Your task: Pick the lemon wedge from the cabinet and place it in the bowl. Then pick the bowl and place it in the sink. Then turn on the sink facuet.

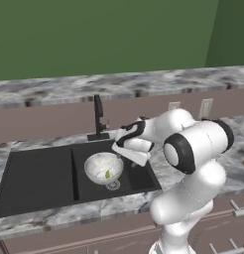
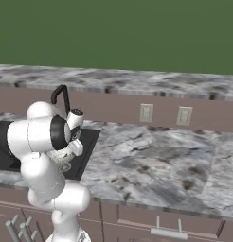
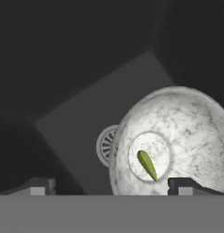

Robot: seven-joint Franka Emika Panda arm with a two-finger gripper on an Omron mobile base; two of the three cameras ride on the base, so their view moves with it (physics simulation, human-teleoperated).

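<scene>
The white speckled bowl [image 1: 101,166] stands on its foot in the basin of the black sink [image 1: 39,179], partly over the round silver drain [image 3: 104,145]. A small yellow-green lemon wedge [image 1: 107,174] lies in the bottom of the bowl [image 3: 189,125], and the hand view shows the lemon wedge [image 3: 148,165] clearly. My gripper [image 1: 120,155] hovers at the bowl's right rim, open. In the hand view my gripper [image 3: 113,187] has its jaws wide apart either side of the rim, not pinching it. The slim black sink faucet [image 1: 98,118] stands upright behind the basin.
Grey marble counter [image 2: 151,160] surrounds the sink, with its widest stretch to the right. Two wall outlets [image 2: 146,112] sit on the brown backsplash. A flat drainboard [image 1: 37,173] lies beside the bowl's basin. Drawer handles [image 2: 165,230] show below the counter edge.
</scene>
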